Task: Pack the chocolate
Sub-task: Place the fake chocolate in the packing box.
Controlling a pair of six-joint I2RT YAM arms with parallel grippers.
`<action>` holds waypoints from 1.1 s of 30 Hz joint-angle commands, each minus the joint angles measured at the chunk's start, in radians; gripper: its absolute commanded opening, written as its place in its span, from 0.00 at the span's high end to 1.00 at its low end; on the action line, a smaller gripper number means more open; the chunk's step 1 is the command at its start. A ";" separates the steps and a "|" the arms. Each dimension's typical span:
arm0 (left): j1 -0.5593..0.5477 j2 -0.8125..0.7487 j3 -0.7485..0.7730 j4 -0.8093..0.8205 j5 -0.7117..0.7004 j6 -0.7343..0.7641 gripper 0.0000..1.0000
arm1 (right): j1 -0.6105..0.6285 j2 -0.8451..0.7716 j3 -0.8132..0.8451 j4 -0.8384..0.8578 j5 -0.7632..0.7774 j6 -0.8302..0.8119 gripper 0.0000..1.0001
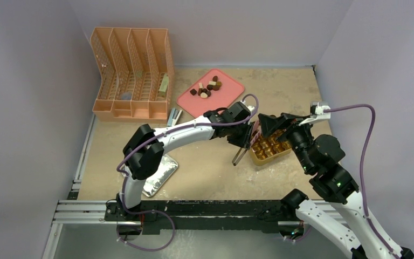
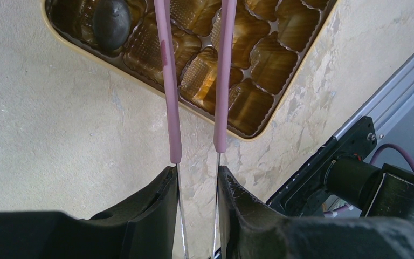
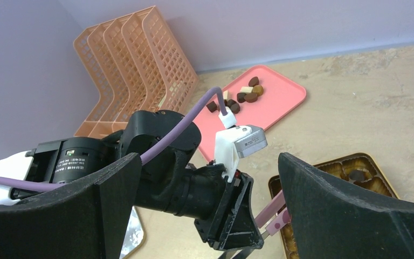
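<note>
One dark oval chocolate (image 2: 110, 24) lies in a corner cell of the gold box (image 2: 294, 24), long axis roughly parallel to the tweezers (image 2: 168, 81) clamped in the left gripper (image 2: 197, 172), whose tips are unseen; more chocolate pieces (image 1: 207, 87) sit heaped on the pink tray (image 1: 232, 96); the right gripper (image 3: 209, 162) gapes empty

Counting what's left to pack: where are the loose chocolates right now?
In the top view, the loose chocolates sit clustered on the pink tray at the far middle of the table, just right of the orange file rack.
</note>
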State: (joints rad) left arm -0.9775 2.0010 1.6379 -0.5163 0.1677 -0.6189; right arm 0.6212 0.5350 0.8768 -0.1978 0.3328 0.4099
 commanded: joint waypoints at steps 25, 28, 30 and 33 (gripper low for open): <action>-0.004 -0.109 -0.035 0.040 -0.088 -0.013 0.67 | -0.003 0.015 0.018 0.037 0.015 0.016 0.01; 0.007 -0.157 -0.062 0.039 -0.118 -0.020 0.67 | -0.002 0.019 0.010 0.037 0.003 0.026 0.01; 0.020 -0.194 -0.098 0.041 -0.128 -0.024 0.68 | -0.003 0.022 -0.002 0.034 -0.008 0.027 0.02; 0.045 -0.259 -0.149 0.044 -0.137 -0.029 0.68 | -0.002 0.037 -0.014 0.035 -0.041 -0.005 0.02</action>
State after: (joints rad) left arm -0.9672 1.8736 1.5349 -0.5102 0.0704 -0.6323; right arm 0.6212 0.5545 0.8730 -0.1974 0.3225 0.4274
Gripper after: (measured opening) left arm 0.328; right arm 0.986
